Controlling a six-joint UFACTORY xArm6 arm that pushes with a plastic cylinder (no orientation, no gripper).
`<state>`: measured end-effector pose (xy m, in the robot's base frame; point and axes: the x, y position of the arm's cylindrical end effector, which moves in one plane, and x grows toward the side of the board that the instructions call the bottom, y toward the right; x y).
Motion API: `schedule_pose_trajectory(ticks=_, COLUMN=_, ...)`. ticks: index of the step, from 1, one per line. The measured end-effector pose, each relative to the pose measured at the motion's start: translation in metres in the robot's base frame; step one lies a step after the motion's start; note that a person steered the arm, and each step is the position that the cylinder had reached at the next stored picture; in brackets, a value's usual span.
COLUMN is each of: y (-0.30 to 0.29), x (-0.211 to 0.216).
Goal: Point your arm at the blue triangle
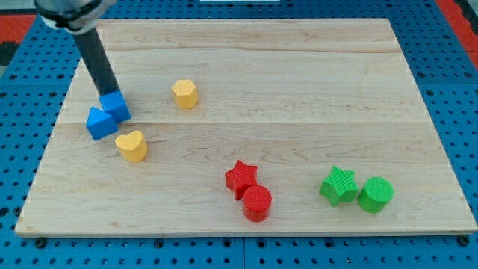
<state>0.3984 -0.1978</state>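
Two blue blocks sit together at the view's left on the wooden board [299,90]. The lower left one [100,123] looks like the blue triangle. The upper right one [116,105] is a blue cube. My tip [106,94] stands at the top edge of the blue cube, just above and right of the blue triangle. The rod leans up toward the view's top left.
A yellow hexagon [184,93] lies right of the blue blocks. A yellow heart [132,146] lies just below them. A red star [241,177] and red cylinder [257,202] sit at bottom centre. A green star [338,185] and green cylinder [375,194] sit at bottom right.
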Motion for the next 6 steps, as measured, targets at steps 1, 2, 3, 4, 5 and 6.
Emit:
schedule_pose_trajectory(ticks=1, y=0.000, x=0.001)
schedule_pose_trajectory(ticks=2, y=-0.028, x=0.000)
schedule_pose_trajectory(ticks=3, y=-0.074, x=-0.009)
schedule_pose_trajectory(ticks=4, y=-0.071, x=0.043)
schedule_pose_trajectory(ticks=5, y=-0.041, x=0.050)
schedule_pose_trajectory(ticks=6, y=-0.048, x=0.068)
